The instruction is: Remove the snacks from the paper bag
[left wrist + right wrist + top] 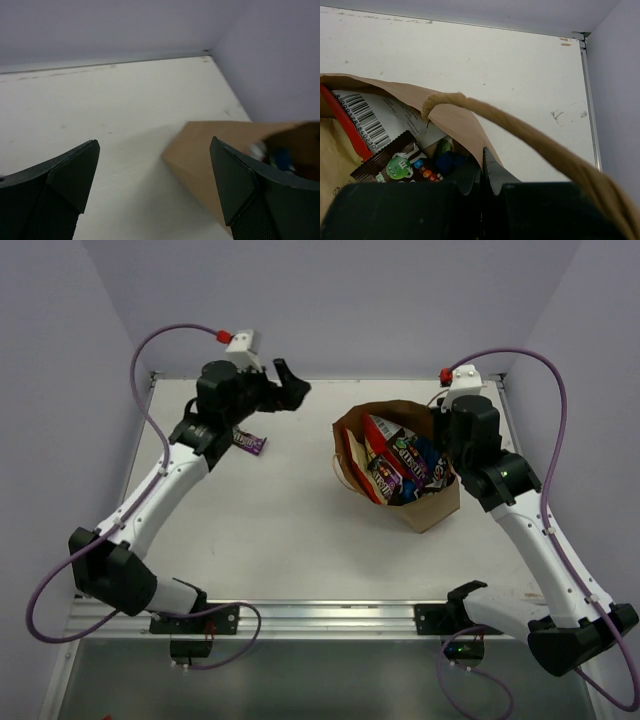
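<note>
The brown paper bag (432, 508) stands open at the right of the table, with several snacks inside: a red-and-white packet (383, 432), a dark M&M's packet (410, 460) and a purple bar (384, 476). My right gripper (443, 452) is shut on the bag's rim (462, 125). Its handle (535, 137) arches over the fingers. A barcoded white packet (375, 117) and the M&M's packet (400, 162) show inside. One purple candy bar (250, 444) lies on the table under my left arm. My left gripper (291, 386) is open and empty, left of the bag (210, 150).
The white table (270, 530) is walled at the back and both sides. A raised edge (587, 100) runs along its right side close to the bag. The arm bases and a metal rail (320, 615) sit along the near edge.
</note>
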`<state>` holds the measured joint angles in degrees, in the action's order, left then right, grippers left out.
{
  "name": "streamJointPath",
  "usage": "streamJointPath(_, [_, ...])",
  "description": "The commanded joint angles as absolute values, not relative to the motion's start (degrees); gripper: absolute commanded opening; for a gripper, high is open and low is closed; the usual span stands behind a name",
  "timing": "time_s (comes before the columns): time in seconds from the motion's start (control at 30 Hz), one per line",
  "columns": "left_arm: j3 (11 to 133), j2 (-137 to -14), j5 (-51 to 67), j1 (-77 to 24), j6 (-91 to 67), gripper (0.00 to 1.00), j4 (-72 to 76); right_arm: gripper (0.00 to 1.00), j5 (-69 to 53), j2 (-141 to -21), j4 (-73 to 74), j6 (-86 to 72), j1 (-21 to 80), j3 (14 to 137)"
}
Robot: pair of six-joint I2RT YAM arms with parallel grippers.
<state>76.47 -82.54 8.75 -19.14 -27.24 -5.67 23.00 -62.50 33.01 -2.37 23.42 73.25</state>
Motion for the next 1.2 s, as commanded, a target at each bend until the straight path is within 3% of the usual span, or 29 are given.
streamJointPath(0.0, [79.97,-79.19,8.98,-32.12,-27.16,0.99,-8.09,0.0,24.0,-61.0,28.92,-1.06,23.55,74.71])
streamJointPath(0.2, [86.46,-85.49,3.61,-46.47,-27.6,0.96,-8.17,0.0,22.85,-61.0,28.92,-1.41,23.55,74.27])
streamJointPath(0.53, [95.53,-99.75,-2.02,-50.18,-28.91,0.89,-12.65,0.0,20.74,-59.94,28.65,-2.2,23.55,73.48])
streamJointPath(0.73, [96.68,-102.39,-0.44,-52.12,-29.88,0.72,-13.45,0.0,20.83,-59.68,28.39,-1.93,23.56,72.95])
streamJointPath(0.87, [96.94,-102.48,-0.26,-52.73,-30.67,0.48,-13.53,0.0,20.83,-59.68,28.3,-2.02,23.55,72.95])
streamJointPath(1.1, [98.17,-103.09,2.63,-53.09,-31.29,0.38,-12.13,0.0,20.83,-59.77,28.39,-2.37,23.55,72.6])
streamJointPath(1.17, [98.44,-103.53,2.81,-53.09,-31.38,0.29,-12.22,0.0,21.0,-59.68,28.48,-2.29,23.64,72.6])
